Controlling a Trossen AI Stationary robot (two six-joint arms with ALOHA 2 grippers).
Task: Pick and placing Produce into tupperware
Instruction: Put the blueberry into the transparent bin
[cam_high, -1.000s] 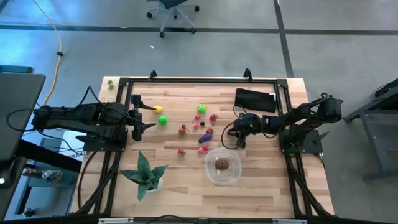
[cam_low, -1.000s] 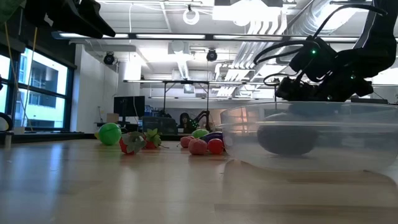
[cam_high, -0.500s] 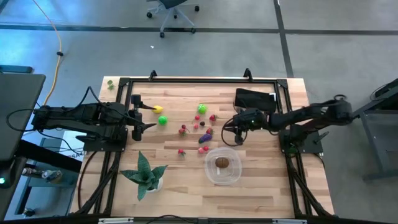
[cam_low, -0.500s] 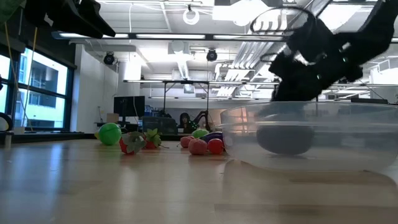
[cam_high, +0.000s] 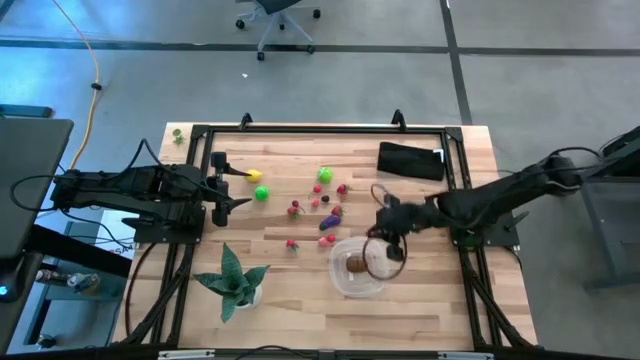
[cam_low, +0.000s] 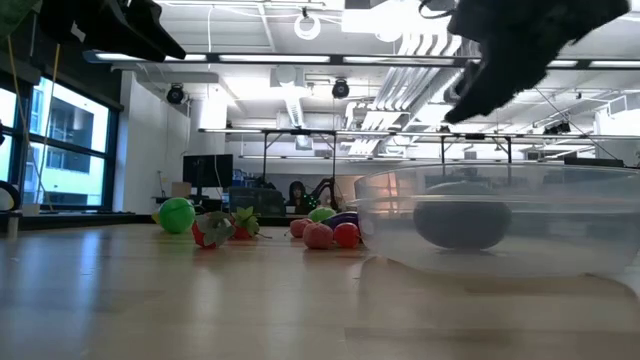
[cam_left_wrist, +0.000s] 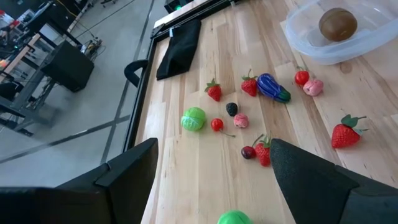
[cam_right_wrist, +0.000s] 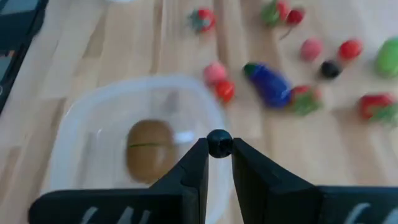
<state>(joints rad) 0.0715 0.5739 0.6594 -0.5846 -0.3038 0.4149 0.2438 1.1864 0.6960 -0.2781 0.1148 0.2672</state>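
Wood tabletop (cam_high: 300, 300) on a grey floor, my right tool (cam_right_wrist: 218, 147) pinching a small dark berry (cam_right_wrist: 219, 142) over the tub (cam_right_wrist: 93, 124), my left tool (cam_high: 222, 180) wide apart.

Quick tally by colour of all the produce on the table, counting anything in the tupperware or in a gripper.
Red pieces: 7
Pink pieces: 2
Green pieces: 2
Black berries: 2, one held in the right gripper
Purple piece: 1
Yellow piece: 1
Brown piece: 1, in the tupperware
Total: 16
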